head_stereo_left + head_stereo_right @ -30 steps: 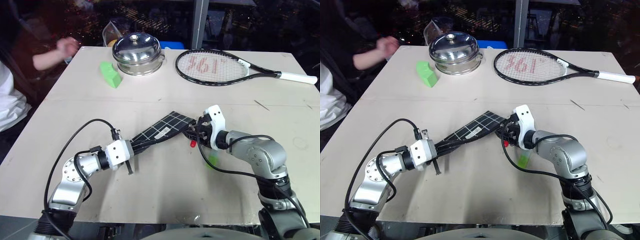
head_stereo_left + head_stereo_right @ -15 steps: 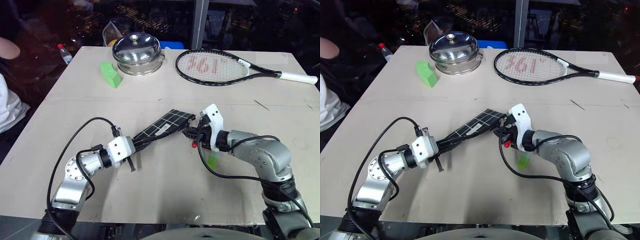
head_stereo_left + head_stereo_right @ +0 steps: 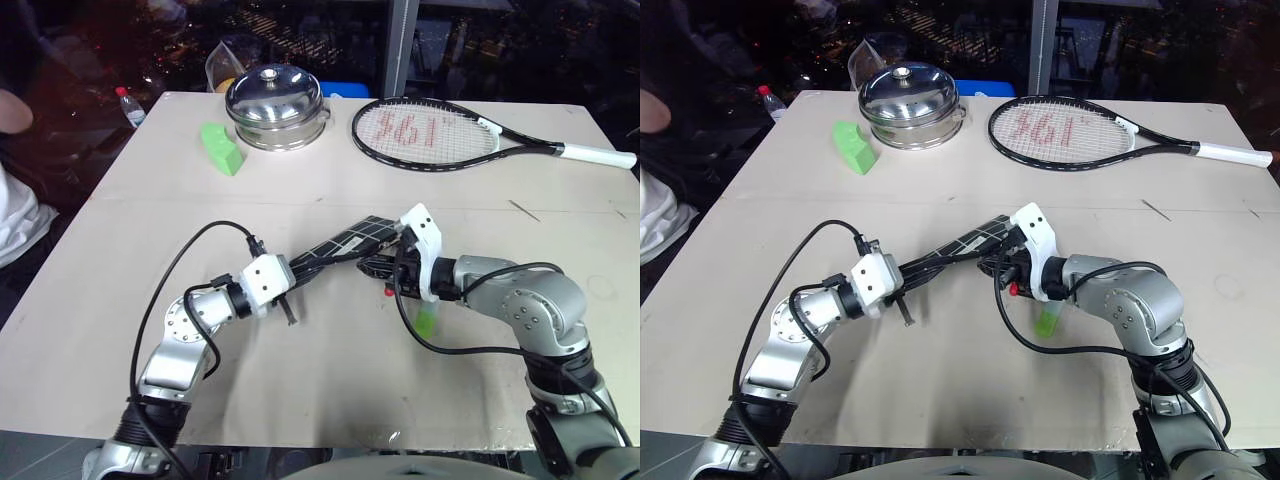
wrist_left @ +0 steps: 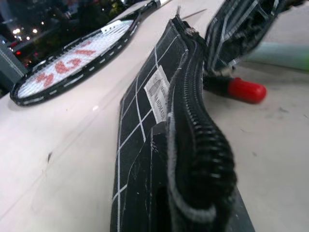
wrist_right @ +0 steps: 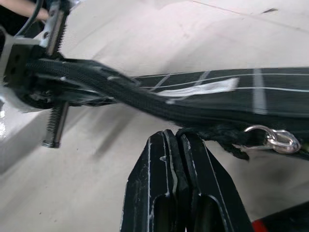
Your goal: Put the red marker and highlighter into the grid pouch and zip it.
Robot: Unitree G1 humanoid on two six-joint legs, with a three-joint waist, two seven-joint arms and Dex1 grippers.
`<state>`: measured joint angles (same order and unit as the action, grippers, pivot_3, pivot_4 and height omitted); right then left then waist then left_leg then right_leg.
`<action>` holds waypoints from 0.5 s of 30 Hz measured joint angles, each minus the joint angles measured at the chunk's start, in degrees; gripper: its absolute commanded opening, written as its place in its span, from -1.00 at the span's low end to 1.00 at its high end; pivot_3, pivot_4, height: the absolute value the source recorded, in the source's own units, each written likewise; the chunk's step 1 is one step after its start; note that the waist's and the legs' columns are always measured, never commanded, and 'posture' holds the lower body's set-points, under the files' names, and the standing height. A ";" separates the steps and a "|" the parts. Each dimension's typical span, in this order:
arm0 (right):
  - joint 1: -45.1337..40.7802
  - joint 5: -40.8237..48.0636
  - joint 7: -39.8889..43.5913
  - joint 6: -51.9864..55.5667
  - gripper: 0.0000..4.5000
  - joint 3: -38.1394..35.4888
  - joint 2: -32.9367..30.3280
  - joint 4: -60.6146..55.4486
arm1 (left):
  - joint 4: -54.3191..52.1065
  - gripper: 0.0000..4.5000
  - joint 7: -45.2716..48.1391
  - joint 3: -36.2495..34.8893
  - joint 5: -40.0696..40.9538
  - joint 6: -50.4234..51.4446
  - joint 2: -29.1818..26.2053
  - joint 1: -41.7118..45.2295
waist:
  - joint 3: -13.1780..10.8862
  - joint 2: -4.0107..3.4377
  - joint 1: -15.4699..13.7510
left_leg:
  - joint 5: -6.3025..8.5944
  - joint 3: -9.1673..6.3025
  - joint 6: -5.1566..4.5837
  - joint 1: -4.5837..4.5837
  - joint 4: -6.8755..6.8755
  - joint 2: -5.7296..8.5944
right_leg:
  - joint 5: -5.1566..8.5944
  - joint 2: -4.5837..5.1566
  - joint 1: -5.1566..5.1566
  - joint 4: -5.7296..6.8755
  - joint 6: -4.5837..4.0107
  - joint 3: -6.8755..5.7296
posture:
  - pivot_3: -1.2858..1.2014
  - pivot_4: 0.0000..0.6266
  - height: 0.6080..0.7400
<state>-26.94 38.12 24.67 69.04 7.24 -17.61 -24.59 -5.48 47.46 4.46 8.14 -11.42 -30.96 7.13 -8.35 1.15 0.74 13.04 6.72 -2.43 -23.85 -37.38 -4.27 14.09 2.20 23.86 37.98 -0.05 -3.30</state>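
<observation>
**Grid pouch held at both ends, pens not yet inside**

Grid pouch [image 3: 340,248] is seen lifted off the table [image 3: 330,370] and stretched between the two arms, its long axis running from the left gripper [image 3: 292,272] up and across to the right gripper [image 3: 385,266]. One end of the pouch is clamped in the closed fingers of the left gripper, as the left wrist view shows the zipper edge rising straight out of that grip. The right gripper's fingers [image 5: 175,193] are pressed fully together just under the pouch's zipper edge, beside the metal ring of the pull; a pinch on the cord is suggested, though what exactly is caught cannot be told.

The red marker [image 3: 387,291] is lying on the table directly beneath the right gripper, only its red end being visible. The highlighter [image 3: 426,321] is resting just past it, nearer the right forearm. Both pens are thus much closer to the right arm than to the left, and below the pouch rather than in it. Neither is judged to be loaded yet, so the zipping is still to come.
</observation>
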 measured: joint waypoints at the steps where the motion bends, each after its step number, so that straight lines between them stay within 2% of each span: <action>1: 0.01 0.26 0.00 0.35 -0.98 -0.03 -0.03 -0.33 | 0.01 -1.00 -0.47 0.57 -0.48 0.46 0.74 0.54 | 0.00 0.00 0.00 | 0.00 0.00 0.00 0.00 0.00 0.00 | 0.00 0.00 0.00 0.00 0.00 0.00 | 0.03 -0.52 1.00; 9: -1.41 4.06 1.21 2.80 -0.98 -1.05 -0.10 -2.02 | 2.69 -1.00 -5.66 4.23 -6.32 3.69 5.41 6.03 | 0.00 0.01 0.02 | 0.00 -0.01 0.00 0.01 0.00 0.01 | -0.01 -0.15 -0.01 0.00 0.01 0.01 | 0.03 -0.52 1.00; 15: -2.30 4.34 2.42 2.40 -0.98 -1.09 -0.16 0.87 | 7.50 -1.00 -8.79 7.90 -12.24 2.26 8.01 9.49 | -0.01 0.01 -0.10 | 0.00 -0.01 -0.01 0.00 0.00 0.02 | -0.01 -0.16 0.00 0.00 0.01 0.01 | 0.03 -0.52 1.00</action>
<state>-29.23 42.46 27.09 71.44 6.15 -17.77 -23.72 2.02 38.67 12.37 -4.10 -9.17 -22.96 16.62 -8.35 1.16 0.64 13.04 6.71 -2.44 -23.85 -37.38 -4.25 14.08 2.04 23.85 37.98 -0.04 -3.28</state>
